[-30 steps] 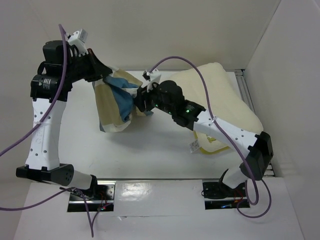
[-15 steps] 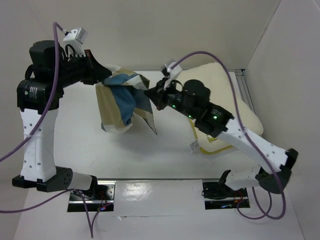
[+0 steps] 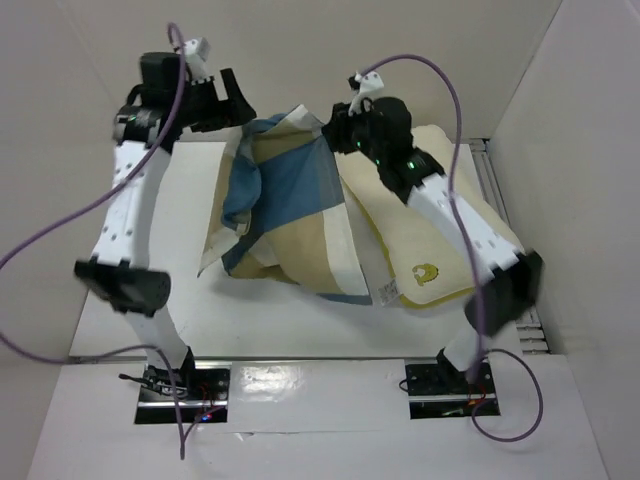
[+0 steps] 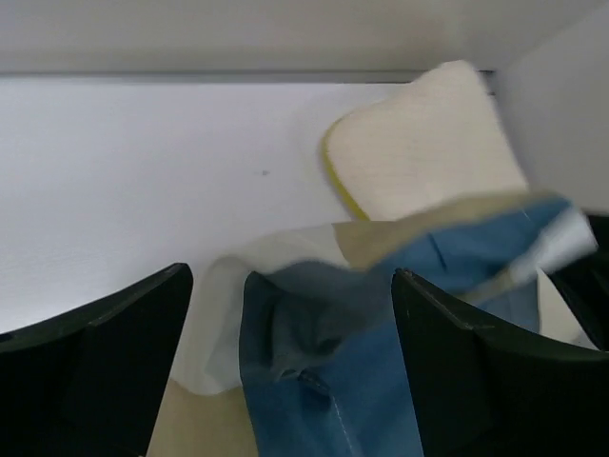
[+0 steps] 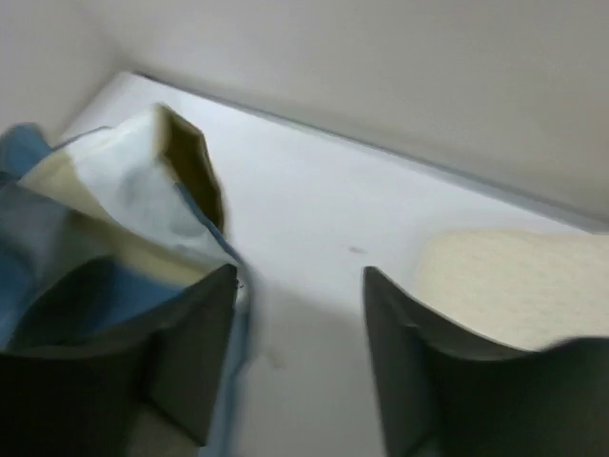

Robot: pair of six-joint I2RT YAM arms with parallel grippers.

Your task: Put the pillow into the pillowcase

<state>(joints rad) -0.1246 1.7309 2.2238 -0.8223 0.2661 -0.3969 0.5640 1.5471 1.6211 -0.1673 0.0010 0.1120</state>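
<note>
The left gripper (image 3: pixel 228 100) hangs high over the table's (image 3: pixel 180 225) far left, its jaws spread wide and holding nothing; the pillowcase (image 3: pixel 290 210) hangs loose below them. That checked cloth is bunched in the middle, its right edge hanging just left of the pillow. The right gripper (image 3: pixel 338 128) is beside the cloth's top corner, jaws partly apart with nothing between them. The pillow lies at the right, outside the pillowcase.
</note>
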